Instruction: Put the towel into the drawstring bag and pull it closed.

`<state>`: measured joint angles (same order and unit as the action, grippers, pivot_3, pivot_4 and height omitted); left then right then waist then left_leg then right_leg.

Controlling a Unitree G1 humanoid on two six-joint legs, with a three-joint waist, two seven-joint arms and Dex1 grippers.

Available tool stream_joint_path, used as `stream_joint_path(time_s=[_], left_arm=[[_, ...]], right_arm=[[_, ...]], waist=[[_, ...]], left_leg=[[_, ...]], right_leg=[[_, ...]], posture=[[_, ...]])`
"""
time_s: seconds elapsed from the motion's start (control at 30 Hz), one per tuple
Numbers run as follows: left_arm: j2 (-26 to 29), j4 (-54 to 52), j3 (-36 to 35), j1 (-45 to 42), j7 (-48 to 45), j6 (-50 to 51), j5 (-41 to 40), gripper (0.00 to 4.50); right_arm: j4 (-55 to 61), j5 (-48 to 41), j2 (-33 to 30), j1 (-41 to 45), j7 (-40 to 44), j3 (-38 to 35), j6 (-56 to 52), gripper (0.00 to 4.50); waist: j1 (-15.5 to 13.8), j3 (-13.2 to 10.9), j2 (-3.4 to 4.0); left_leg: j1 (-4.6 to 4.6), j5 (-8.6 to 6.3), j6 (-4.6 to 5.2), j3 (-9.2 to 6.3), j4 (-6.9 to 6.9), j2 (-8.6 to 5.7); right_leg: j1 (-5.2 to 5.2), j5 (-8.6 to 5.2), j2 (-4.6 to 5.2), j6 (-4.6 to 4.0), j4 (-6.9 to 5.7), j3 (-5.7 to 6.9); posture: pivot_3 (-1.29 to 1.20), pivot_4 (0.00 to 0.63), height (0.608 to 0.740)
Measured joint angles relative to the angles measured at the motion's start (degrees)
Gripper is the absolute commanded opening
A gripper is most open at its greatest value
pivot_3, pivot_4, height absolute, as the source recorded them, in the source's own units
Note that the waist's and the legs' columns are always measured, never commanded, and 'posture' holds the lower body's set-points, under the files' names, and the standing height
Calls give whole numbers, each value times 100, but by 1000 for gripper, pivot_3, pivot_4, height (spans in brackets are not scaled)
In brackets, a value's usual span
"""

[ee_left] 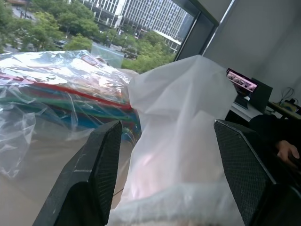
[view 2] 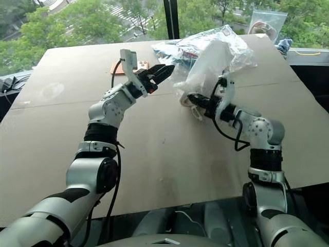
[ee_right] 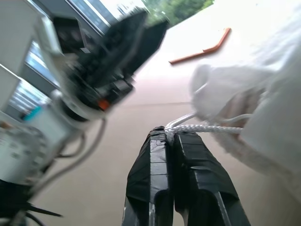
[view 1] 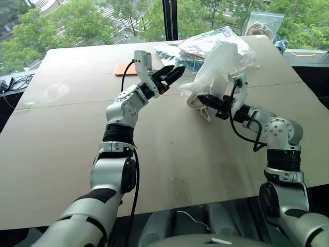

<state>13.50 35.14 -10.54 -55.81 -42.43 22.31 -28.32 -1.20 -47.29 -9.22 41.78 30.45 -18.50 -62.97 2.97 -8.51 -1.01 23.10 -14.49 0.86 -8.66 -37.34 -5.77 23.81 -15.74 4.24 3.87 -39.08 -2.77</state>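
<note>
From the head view, the drawstring bag sits at the desk's 1 o'clock, towel poking out. Left gripper hovers spread. Right wrist view: right gripper pinched on the cord.

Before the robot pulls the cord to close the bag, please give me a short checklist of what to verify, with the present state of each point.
1. Towel inside the drawstring bag: ok, it sits in the bag's lower end.
2. Right gripper shut on the white cord: ok, the cord is pinched between the fingers.
3. Left gripper ready to take the bag: ok, its fingers are open and point at it, not touching.
4. Bag mouth closed: not ok, the towel still shows at the opening.
5. Clear plastic bag of colourful items apart from the drawstring bag: cannot tell, they overlap.
</note>
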Motion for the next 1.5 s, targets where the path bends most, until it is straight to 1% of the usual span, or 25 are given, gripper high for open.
stream_joint_path(time_s=[0.07, 0.13, 0.2, 0.23, 0.27, 0.33, 0.37, 0.4, 0.43, 0.5, 0.57, 0.6, 0.7, 0.83, 0.93, 0.97, 1.1, 1.27, 1.5], left_arm=[[-68, -118, -7, -30, 15, 106, -66, 3197], [37, -319, -29, 2, 25, 197, -111, 3197], [235, -662, -67, 163, 17, 319, -123, 3197], [450, -1125, -77, 528, -11, 508, -185, 3197], [489, -1221, -78, 635, -31, 557, -216, 3197], [911, -2201, -65, 1706, -191, 1101, -415, 3197], [1086, -2700, -69, 2348, -271, 1544, -676, 3197], [1132, -2955, -67, 2752, -303, 1887, -869, 3197], [1164, -3317, -109, 3261, -277, 2409, -1258, 3197], [1150, -3842, -224, 3810, -141, 3099, -1826, 3197], [1169, -4354, -298, 4129, 17, 3369, -2105, 3197], [1153, -4816, -319, 4336, 199, 3532, -2322, 3197], [891, -5346, -497, 4484, 754, 3831, -2891, 3197], [882, -5773, -509, 4734, 1157, 4134, -3584, 3197], [889, -5789, -489, 4798, 1298, 4186, -3731, 2395], [889, -5831, -452, 4839, 1388, 4203, -3825, 1929], [827, -5854, -268, 4846, 1554, 4139, -3823, 1929], [526, -5766, 44, 4701, 1753, 3961, -3760, 1929], [501, -5619, 108, 4708, 1876, 3709, -3580, 1929]], right_arm=[[269, -765, 68, 256, -205, -362, -250, 0], [541, -1196, 24, 336, -418, -543, -358, 0], [638, -1375, -9, 261, -610, -595, -424, 0], [662, -1437, -34, 116, -763, -600, -431, 0], [670, -1458, -49, 73, -797, -608, -431, 0], [682, -1561, -44, -42, -1047, -606, -419, 0], [704, -1601, -64, -82, -1139, -613, -403, 0], [721, -1617, -90, -118, -1199, -626, -388, 0], [726, -1622, -113, -148, -1275, -627, -350, 0], [742, -1656, -106, -181, -1375, -598, -310, 0], [786, -1721, -124, -238, -1421, -523, -308, 0], [853, -1768, -163, -322, -1456, -455, -317, 0], [974, -1856, -254, -424, -1484, -335, -323, 0], [1020, -2003, -296, -535, -1554, -228, -320, 0], [1019, -2058, -342, -568, -1594, -207, -315, 0], [1019, -2092, -355, -568, -1612, -186, -309, 0], [1019, -2195, -368, -568, -1676, -139, -308, 0], [1019, -2286, -404, -567, -1756, -25, -300, 0], [1020, -2353, -465, -569, -1853, 8, -274, 0]], waist=[[-4, 0, 0], [16, 1, 1], [85, 3, 4], [127, 5, 8], [138, 5, 9], [241, 7, 15], [288, 7, 16], [281, 5, 18], [258, 4, 19], [204, 4, 18], [155, 4, 18], [61, 4, 19], [-65, 5, 20], [-55, 5, 20], [-54, 5, 20], [-55, 5, 20], [-66, 5, 20], [-65, 5, 20], [-64, 5, 20]], left_leg=[[10, 0, 0, -8, 0, 0], [13, 0, 0, -15, 2, 0], [10, 0, 0, -11, 6, 0], [6, 0, 0, -7, 10, 1], [-1, 0, 0, -3, 14, 1], [-12, 0, 0, 10, 27, 2], [-17, 0, 0, 12, 33, 2], [-17, 0, 0, 9, 32, 2], [-14, 0, 0, 4, 25, 2], [-12, 0, 1, -4, 10, 2], [-21, 0, 1, -6, 7, 2], [-32, -3, 6, -6, 6, 2], [-32, -8, 14, -3, 0, 1], [-32, -1, 2, 6, 5, 2], [-33, -1, 2, 7, 5, 2], [-33, -1, 2, 7, 5, 2], [-33, -1, 2, 9, 5, 2], [-33, -1, 2, 11, 6, 2], [-33, -1, 2, 13, 7, 3]], right_leg=[[5, 0, 2, 0, 6, 7], [7, 0, 3, 0, 10, 12], [6, 0, 4, 0, 7, 7], [8, 0, 2, 0, 6, 0], [6, 0, 2, 0, 3, -9], [9, 0, 0, 0, -2, -31], [13, 0, -5, 0, -2, -48], [13, 0, -5, 0, -4, -46], [14, 0, -7, 0, -4, -40], [10, 0, -7, 0, -14, -33], [-2, 0, -7, 0, -16, -28], [-13, 0, -7, 0, -17, -25], [-14, 0, -8, -1, -18, -24], [-12, 0, -8, -1, -13, -31], [-12, 0, -10, -1, -14, -32], [-13, 0, -10, -1, -13, -32], [-14, 0, -9, -1, -10, -32], [-14, 0, -10, -1, -8, -33], [-13, 0, -11, -1, -7, -35]], posture=[[0, 150, 740], [0, 150, 740], [0, 150, 740], [0, 150, 740], [0, 150, 740], [0, 150, 740], [0, 150, 740], [0, 150, 740], [0, 150, 740], [0, 150, 740], [0, 150, 740], [0, 150, 740], [0, 150, 740], [0, 150, 740], [0, 150, 740], [0, 150, 740], [0, 150, 740], [0, 150, 740], [0, 150, 740]])
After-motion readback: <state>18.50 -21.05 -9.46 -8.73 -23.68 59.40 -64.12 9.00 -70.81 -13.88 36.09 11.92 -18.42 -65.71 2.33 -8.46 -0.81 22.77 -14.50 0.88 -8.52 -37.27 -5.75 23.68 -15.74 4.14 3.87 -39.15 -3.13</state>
